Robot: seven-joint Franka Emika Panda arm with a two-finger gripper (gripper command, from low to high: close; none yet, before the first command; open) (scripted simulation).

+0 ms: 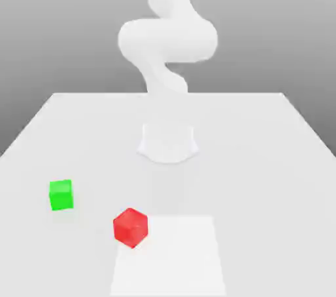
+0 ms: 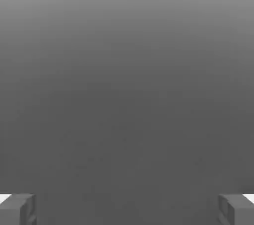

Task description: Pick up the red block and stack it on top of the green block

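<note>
The red block (image 1: 130, 227) is a small glossy cube lying on the white table (image 1: 262, 158) near the front, turned so one corner faces forward. The green block (image 1: 61, 195) is a cube of the same size, resting on the table a short way off toward the exterior view's left and slightly further back. The two blocks stand apart. In the hand view my gripper (image 2: 127, 209) is open: two grey fingertips (image 2: 17, 209) stand wide apart with nothing between them, facing plain grey background. The white arm (image 1: 167, 40) rises folded above its base at the table's back middle.
The arm's round base (image 1: 168, 141) stands on the table behind the blocks. A paler rectangular patch (image 1: 170, 256) marks the table's front, just to the exterior view's right of the red block.
</note>
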